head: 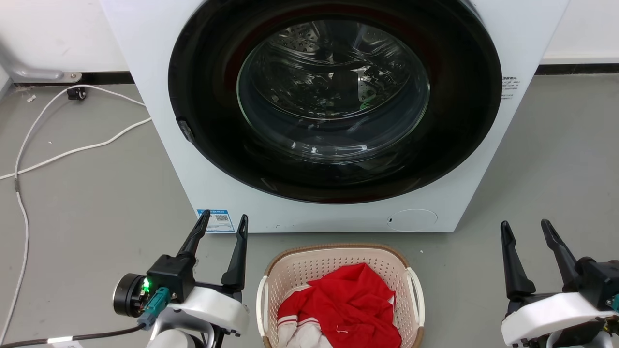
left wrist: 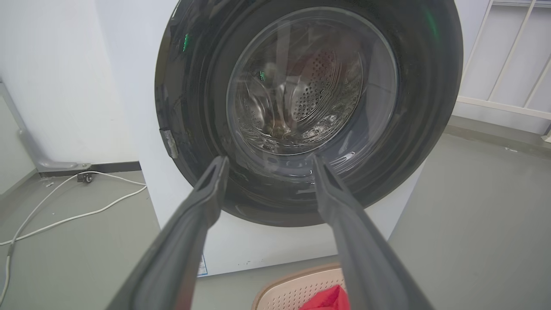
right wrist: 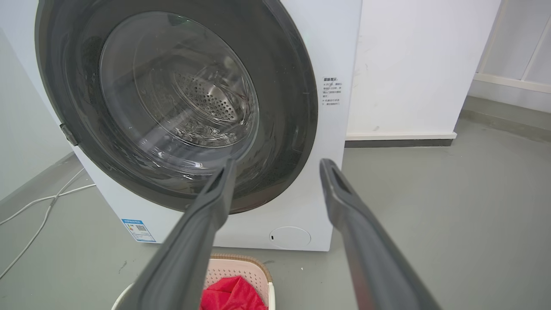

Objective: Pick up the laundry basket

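Note:
The laundry basket (head: 309, 266) is cream perforated plastic with a brown rim and white loop side handles. It stands on the grey floor just in front of the washing machine, with a red and white garment (head: 346, 304) lying in it. My left gripper (head: 225, 220) hangs open to the basket's left, fingers pointing at the machine, nothing between them. On the far right my right gripper (head: 526, 227) is open too, well apart from the basket. A corner of the basket (left wrist: 292, 290) shows at the bottom of the left wrist view, and its rim (right wrist: 241, 262) in the right wrist view.
A white front-loading washing machine (head: 159, 72) with a closed round dark door (head: 333, 96) rises directly behind the basket. White cables (head: 72, 150) trail over the floor on the left. Bare grey floor (head: 556, 159) spreads to the right of the machine.

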`<state>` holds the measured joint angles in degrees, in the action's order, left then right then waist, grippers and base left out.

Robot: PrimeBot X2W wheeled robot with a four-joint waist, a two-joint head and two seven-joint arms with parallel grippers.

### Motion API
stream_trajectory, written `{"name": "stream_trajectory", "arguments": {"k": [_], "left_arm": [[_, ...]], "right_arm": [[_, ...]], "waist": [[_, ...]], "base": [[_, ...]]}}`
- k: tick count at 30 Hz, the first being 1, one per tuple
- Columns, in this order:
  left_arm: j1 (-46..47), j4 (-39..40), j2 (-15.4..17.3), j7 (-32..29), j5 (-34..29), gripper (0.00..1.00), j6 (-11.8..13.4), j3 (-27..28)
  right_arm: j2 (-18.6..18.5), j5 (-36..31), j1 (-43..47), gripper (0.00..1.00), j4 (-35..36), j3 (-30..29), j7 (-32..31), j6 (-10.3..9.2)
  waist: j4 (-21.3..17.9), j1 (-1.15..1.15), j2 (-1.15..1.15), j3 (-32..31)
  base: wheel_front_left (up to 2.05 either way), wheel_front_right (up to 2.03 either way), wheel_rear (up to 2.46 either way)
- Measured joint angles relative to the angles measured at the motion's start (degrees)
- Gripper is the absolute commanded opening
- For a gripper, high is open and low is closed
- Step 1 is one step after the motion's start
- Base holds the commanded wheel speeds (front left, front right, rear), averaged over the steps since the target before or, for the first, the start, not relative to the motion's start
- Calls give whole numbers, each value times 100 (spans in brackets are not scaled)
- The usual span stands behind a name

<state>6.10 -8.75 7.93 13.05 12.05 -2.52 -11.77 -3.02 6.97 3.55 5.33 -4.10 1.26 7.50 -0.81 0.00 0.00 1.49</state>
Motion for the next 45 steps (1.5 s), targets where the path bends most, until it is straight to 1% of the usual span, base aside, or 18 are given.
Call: {"name": "stream_trajectory", "arguments": {"k": [21,30,40,45], "left_arm": [[-93,-85,-223,194,-733,100,-164,238],[-104,-148,-302,202,-737,100,-231,357],[-108,-209,-357,202,-801,100,-250,467],[-79,-468,-402,202,-803,100,-254,456]], "right_arm": [[1,-568,24,100,12,-20,172,1],[1,-545,25,100,-52,-36,190,1],[1,-531,21,100,-94,-47,200,1],[2,-481,-7,100,-237,-94,114,1]], "waist": [[21,0,0,-11],[13,0,0,-25],[12,0,0,4],[12,0,0,122]], "base": [[0,0,0],[0,0,0],[0,0,0],[0,0,0]]}}
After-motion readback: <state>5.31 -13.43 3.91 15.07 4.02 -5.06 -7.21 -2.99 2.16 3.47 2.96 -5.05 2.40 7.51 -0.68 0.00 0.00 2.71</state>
